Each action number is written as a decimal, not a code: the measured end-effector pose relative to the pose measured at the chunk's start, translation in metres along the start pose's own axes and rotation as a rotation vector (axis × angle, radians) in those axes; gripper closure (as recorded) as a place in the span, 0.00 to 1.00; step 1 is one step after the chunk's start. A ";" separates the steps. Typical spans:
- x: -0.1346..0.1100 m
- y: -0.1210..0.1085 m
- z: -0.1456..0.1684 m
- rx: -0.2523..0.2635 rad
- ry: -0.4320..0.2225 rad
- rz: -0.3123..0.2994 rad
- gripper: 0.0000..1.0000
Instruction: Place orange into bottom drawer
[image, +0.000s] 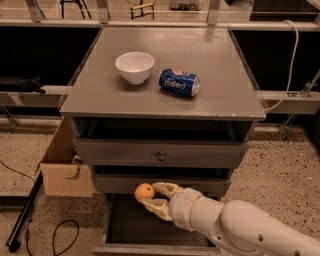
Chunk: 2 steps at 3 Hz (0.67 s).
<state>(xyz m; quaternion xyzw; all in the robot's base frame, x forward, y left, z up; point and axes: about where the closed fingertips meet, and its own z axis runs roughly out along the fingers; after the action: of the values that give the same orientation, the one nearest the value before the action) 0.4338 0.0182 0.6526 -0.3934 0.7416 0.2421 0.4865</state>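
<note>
The orange (144, 192) is small and round, held between the two pale fingers of my gripper (151, 194). The gripper reaches in from the lower right on a white arm and holds the orange above the left part of the open bottom drawer (131, 226). The drawer is pulled out at the foot of the grey cabinet and shows a dark rectangular inside. The orange sits level with the front of the drawer above it.
A white bowl (134, 67) and a blue soda can (179, 82) lying on its side rest on the cabinet top (220, 95). The top drawer with a round knob (161, 156) is partly open. A cardboard box (62, 170) and black cables (60, 235) lie on the floor at left.
</note>
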 end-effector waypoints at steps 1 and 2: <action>0.045 -0.037 -0.012 0.028 0.025 0.034 1.00; 0.045 -0.037 -0.012 0.028 0.025 0.034 1.00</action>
<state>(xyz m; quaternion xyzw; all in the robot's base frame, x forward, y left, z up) 0.4482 -0.0271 0.6174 -0.3767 0.7577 0.2350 0.4783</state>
